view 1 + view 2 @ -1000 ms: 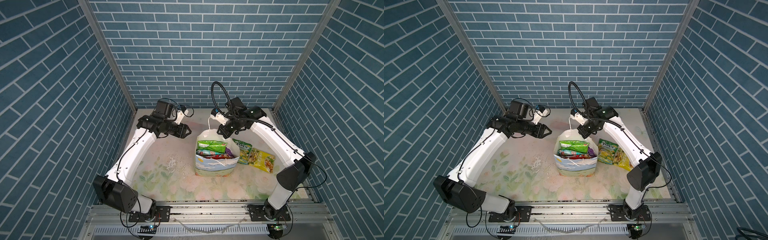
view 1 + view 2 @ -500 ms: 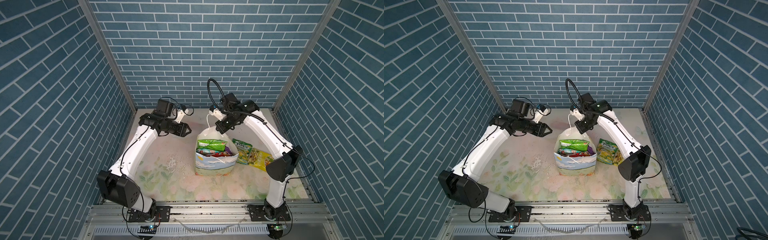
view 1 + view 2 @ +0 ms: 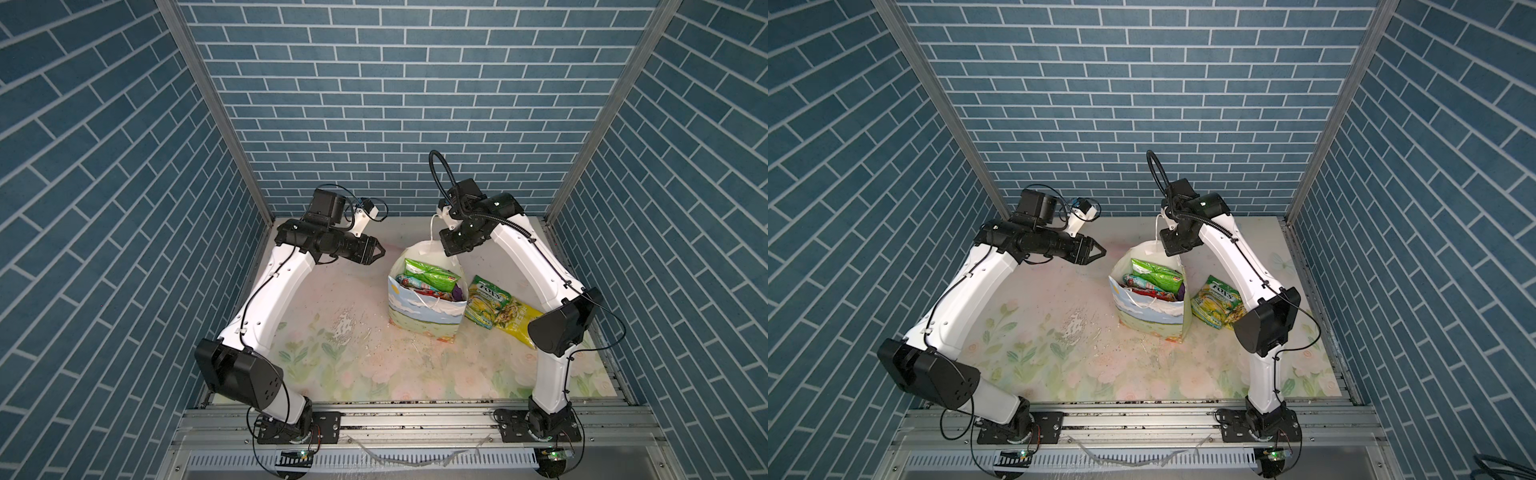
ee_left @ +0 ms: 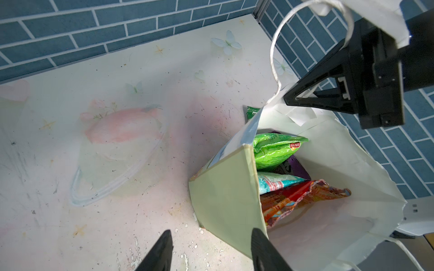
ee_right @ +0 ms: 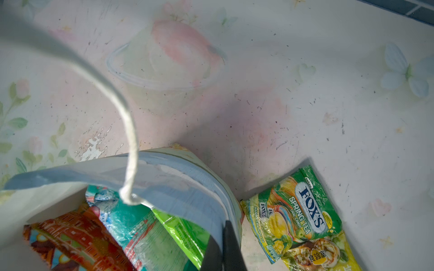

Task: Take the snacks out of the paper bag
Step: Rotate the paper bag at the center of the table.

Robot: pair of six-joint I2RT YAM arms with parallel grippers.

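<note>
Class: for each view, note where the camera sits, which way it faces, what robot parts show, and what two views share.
Top views: high above the arm bases, looking down at the whole table; both arms, left gripper, paper bag.
Left wrist: on the left arm, looking past the open left gripper into the bag; right gripper pinches the rim.
Right wrist: on the right arm, looking along its fingers at the bag's mouth and FOX'S Spring Tea packet.
Shared: both wrist views show the bright green packet.

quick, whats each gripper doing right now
left gripper: open, holding nothing
right gripper: closed on the rim of the paper bag
</note>
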